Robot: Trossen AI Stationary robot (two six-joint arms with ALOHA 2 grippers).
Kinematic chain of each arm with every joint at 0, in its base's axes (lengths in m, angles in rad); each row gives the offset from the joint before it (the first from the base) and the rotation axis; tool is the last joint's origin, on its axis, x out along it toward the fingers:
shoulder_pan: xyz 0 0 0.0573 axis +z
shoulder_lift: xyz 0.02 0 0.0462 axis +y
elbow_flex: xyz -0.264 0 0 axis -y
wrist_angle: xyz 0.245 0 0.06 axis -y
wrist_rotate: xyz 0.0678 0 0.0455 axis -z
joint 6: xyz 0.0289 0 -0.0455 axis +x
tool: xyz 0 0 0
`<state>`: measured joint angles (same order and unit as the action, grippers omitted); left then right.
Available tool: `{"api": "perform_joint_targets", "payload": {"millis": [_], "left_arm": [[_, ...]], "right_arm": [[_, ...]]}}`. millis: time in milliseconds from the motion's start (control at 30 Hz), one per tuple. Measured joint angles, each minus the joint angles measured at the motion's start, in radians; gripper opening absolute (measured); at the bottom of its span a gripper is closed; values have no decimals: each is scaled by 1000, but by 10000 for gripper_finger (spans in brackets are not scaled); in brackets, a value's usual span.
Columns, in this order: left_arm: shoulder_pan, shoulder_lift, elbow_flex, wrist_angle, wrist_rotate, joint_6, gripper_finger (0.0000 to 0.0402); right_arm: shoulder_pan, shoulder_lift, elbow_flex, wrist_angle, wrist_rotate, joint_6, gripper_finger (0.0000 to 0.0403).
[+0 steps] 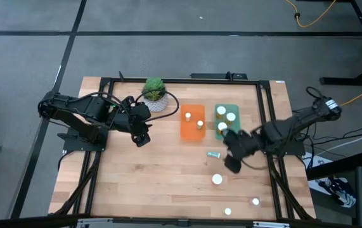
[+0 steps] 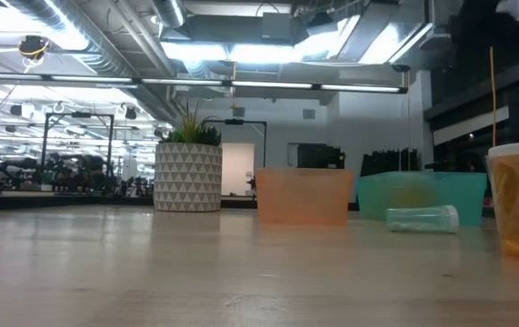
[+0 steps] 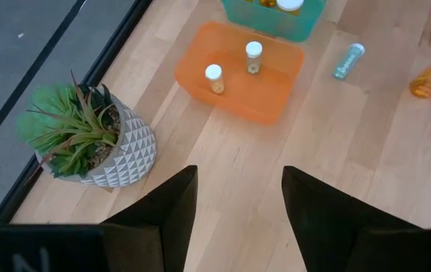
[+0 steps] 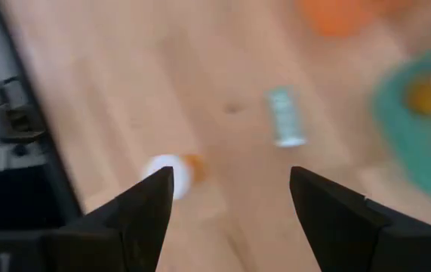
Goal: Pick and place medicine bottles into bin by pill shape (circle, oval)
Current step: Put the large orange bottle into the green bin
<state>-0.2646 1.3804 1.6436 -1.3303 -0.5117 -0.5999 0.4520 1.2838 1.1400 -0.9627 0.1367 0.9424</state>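
Two white-capped amber bottles stand in the orange bin. Three more stand in the green bin. A pale greenish bottle lies on its side on the table. Three white-capped bottles stand near the table's near right: one just by my right gripper, two nearer the edge. My right gripper is open and empty above the table, over the standing bottle and the lying one. My left gripper is open and empty, left of the orange bin.
A green plant in a white patterned pot stands at the table's far side, left of the bins. A black frame runs round the table. Bare wood lies in the near middle.
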Motion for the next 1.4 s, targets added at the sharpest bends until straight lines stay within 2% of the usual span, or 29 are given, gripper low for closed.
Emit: {"api": "perform_joint_targets", "payload": {"millis": [200, 433, 567, 667, 833, 1000, 1133, 1400], "left_arm": [[0, 0, 0, 0, 0, 0, 187], [0, 0, 0, 0, 0, 0, 187], [0, 0, 0, 0, 0, 0, 187], [0, 0, 0, 0, 0, 7, 187], [0, 0, 0, 0, 0, 8, 187], [0, 0, 0, 0, 0, 8, 187], [0, 0, 0, 0, 0, 7, 187], [0, 0, 0, 0, 0, 7, 187]], "right_arm": [[155, 61, 0, 136, 19, 41, 267], [251, 132, 0, 147, -1, 124, 267], [264, 164, 0, 153, -12, 107, 267], [265, 182, 0, 161, -56, 131, 267], [263, 209, 0, 160, -55, 184, 270], [259, 233, 0, 159, -48, 258, 306], [260, 271, 0, 159, -3, 279, 339], [259, 334, 0, 186, -10, 288, 349]]}}
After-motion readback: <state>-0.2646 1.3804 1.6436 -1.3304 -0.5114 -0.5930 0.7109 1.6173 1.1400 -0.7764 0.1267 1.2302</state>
